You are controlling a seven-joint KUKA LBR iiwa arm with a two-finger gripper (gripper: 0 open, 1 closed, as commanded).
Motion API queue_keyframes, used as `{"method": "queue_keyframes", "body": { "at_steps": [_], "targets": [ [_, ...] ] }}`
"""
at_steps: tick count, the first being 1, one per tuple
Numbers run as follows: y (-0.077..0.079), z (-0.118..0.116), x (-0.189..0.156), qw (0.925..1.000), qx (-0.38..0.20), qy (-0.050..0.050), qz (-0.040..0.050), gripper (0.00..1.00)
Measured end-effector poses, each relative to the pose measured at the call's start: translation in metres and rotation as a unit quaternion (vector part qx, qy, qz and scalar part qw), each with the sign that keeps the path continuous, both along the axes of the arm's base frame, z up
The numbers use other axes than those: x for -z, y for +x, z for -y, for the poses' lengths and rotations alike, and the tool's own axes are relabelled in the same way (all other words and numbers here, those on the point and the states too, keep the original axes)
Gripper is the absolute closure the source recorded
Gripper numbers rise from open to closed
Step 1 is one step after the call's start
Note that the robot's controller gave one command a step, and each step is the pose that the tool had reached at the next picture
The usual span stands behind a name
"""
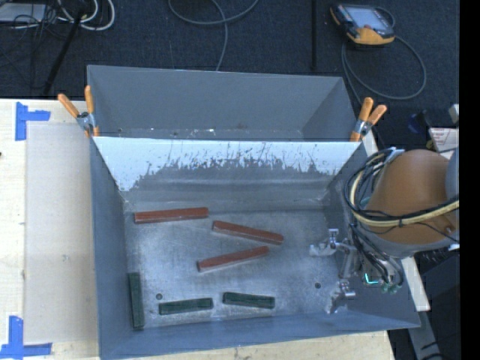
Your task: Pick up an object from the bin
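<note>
From where I stand, the pick has hardly begun. The end effector [334, 274] hangs low at the right end of the bin [225, 111], its fingers spread wide with nothing between them, over bare floor. Three brown bars [232, 259] lie in the middle and three green bars [185, 305] lie nearer and further left, all flat on the floor. The rightmost brown bar lies closest, yet apart. Reaching, closing and lifting are all left to do.
</note>
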State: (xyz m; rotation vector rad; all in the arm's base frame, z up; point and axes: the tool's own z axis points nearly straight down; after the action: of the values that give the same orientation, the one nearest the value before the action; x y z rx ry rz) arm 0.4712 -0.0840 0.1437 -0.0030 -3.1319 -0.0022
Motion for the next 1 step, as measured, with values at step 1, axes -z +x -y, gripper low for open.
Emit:
{"method": "queue_keyframes", "body": {
  "at_steps": [1],
  "targets": [
    [0.002, -0.0002, -0.0038, 1.0, -0.001, -0.001, 0.0039, 0.0]
  ]
}}
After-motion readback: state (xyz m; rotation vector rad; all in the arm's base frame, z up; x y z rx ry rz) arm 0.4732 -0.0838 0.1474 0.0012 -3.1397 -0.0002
